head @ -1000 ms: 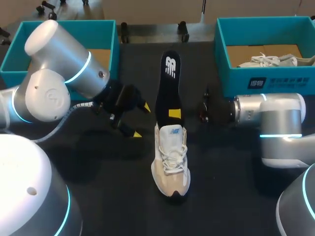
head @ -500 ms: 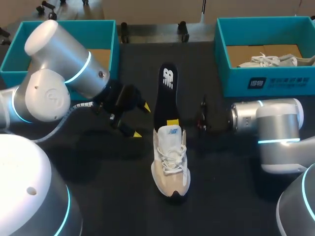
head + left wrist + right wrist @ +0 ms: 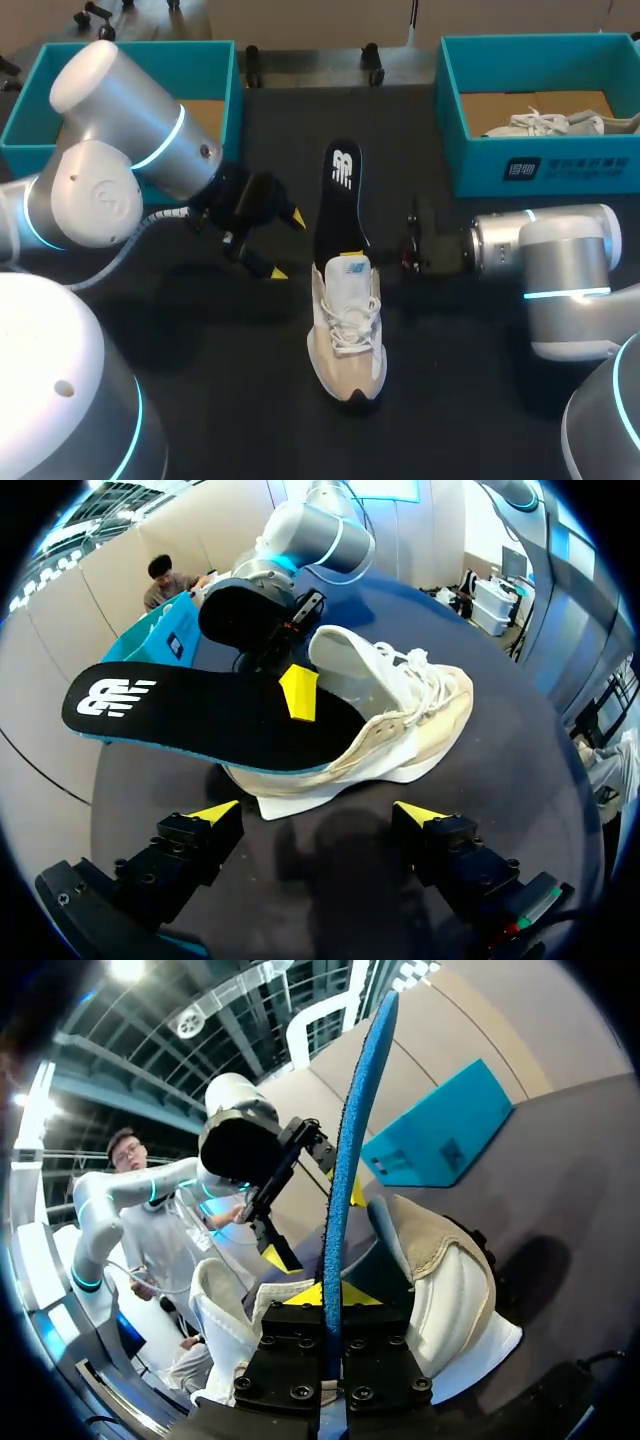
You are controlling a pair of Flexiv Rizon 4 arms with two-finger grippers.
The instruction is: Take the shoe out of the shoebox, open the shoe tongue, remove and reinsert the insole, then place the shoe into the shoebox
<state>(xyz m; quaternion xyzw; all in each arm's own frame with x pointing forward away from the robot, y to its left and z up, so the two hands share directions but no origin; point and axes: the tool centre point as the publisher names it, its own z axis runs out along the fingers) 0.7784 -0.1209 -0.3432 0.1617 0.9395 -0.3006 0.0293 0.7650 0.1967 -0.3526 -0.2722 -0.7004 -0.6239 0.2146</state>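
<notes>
Black insole (image 3: 338,190) stands half-seated in the beige sneaker (image 3: 347,335) on the tabletop (image 3: 450,400), pinched edgewise by the right end effector (image 3: 327,1305). Left end effector (image 3: 316,813) hangs spread beside the sneaker, clear of it. Risk: the unbraced sneaker may slide or tip, and the insole may buckle.

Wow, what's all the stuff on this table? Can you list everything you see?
shoe: one, beige and white, middle of the table, toe towards the near edge
insole: one, black on top and blue underneath, one end in the shoe, the rest sticking out behind the heel
shoeboxes: two, teal, left box and right box at the far corners
second shoe: one, white, inside the right box
table: one, black
left arm: silver, left of the shoe
right arm: silver, right of the shoe
left fingers: two, yellow-tipped, open, holding nothing
right fingers: two, yellow-tipped, shut on the insole
</notes>
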